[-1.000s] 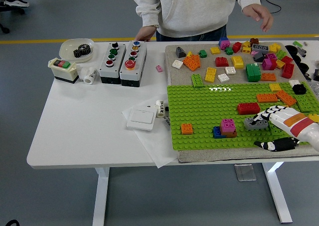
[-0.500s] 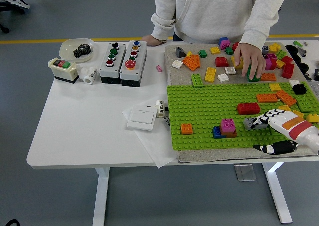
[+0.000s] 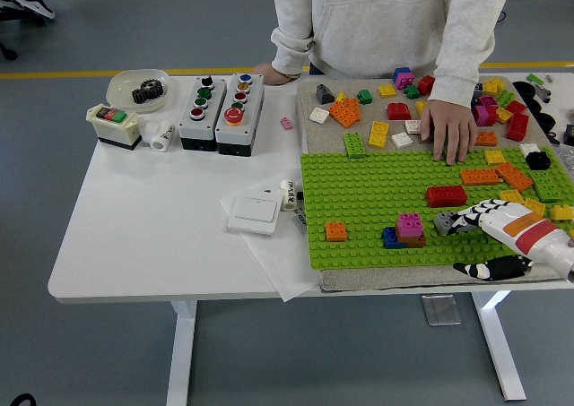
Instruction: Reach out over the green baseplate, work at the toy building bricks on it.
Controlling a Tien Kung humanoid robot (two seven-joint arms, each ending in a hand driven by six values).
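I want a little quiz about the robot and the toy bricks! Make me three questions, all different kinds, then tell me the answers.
1. True or false: the robot's right hand is at the gray brick on the green baseplate.
2. Which brick sits on top of the blue brick? A) yellow B) pink C) white
3. Fill in: the person's hand rests on the ____ mat behind the baseplate, among loose bricks.

Key: 1 true. 2 B, the pink brick. 3 tan.
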